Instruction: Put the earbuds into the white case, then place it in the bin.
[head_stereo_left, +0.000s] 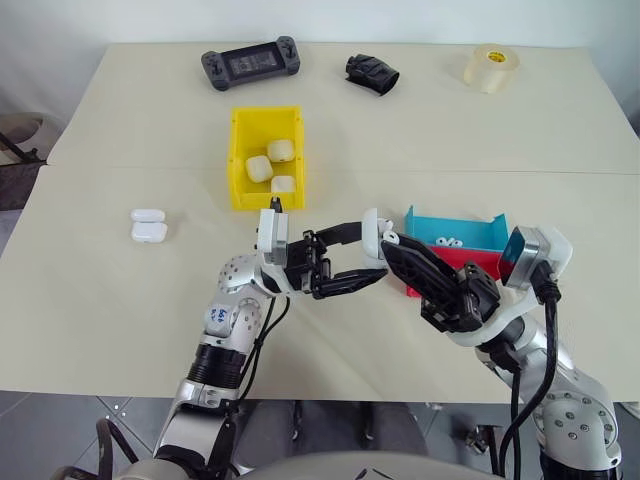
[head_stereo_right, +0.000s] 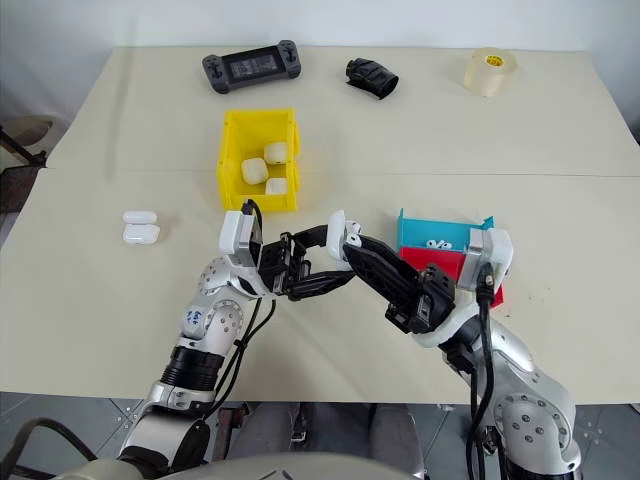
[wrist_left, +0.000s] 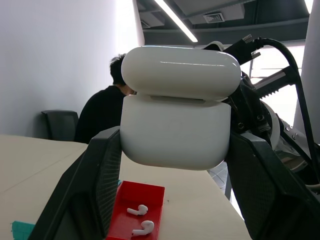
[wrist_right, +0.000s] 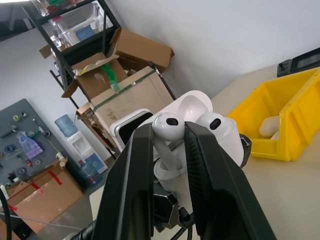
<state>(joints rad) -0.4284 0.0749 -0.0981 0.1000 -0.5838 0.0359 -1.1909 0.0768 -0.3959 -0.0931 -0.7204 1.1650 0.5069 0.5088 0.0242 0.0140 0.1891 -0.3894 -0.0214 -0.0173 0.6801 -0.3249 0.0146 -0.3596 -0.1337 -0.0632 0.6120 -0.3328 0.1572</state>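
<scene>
Glossy white plastic marked the case (head_stereo_left: 372, 228), held above the table (head_stereo_left: 120, 300) at mid-frame, with the left pincer (head_stereo_left: 372, 255) clamped on its body and the lid flipped up. The right pincer (wrist_right: 170, 131) gripped one earbud (wrist_right: 166, 123) by its head, right at the open case, where another earbud (wrist_right: 214, 122) already sat. More earbuds (wrist_left: 140, 218) lay in the red tray (wrist_left: 150, 192), right of centre. The bin (head_stereo_left: 240, 150), upper centre, held three closed cases. I judged case and earbuds light, rigid and slippery, so the case's flat sides and the earbuds' heads seemed the best holds. No writing was readable.
</scene>
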